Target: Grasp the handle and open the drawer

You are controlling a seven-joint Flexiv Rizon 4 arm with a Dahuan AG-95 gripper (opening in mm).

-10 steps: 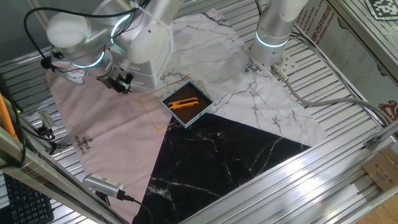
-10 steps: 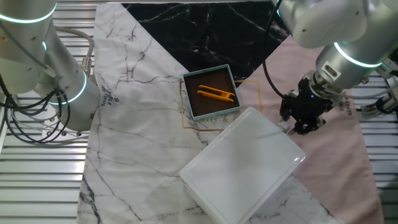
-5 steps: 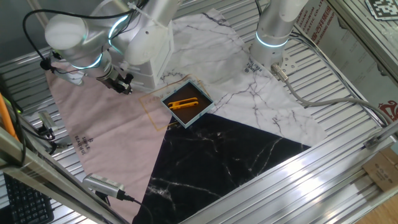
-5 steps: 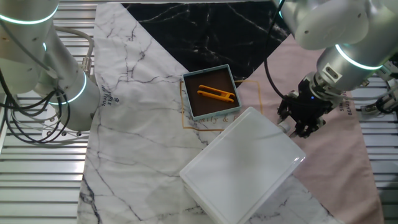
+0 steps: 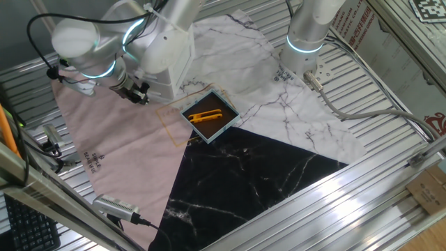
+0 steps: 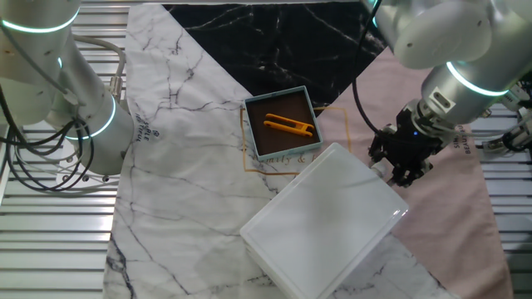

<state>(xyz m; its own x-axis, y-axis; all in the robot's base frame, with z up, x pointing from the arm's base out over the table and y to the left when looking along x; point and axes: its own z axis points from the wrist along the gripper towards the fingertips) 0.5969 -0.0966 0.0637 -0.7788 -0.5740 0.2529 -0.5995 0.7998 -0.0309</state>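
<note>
The white cabinet (image 6: 320, 218) sits on the table (image 6: 50, 249), at about 11 o'clock from the blue-edged tray (image 6: 283, 123) that holds an orange tool (image 6: 289, 125). The drawer (image 5: 162, 88) faces the pink cloth (image 5: 118, 146), with its front mostly hidden behind the arm. The jaws (image 6: 399, 172) are pressed up against that front, at the cabinet's 2 o'clock corner in the other fixed view. The handle cannot be made out in either view, and I cannot tell whether the jaws are apart, together, or clamped on it.
</note>
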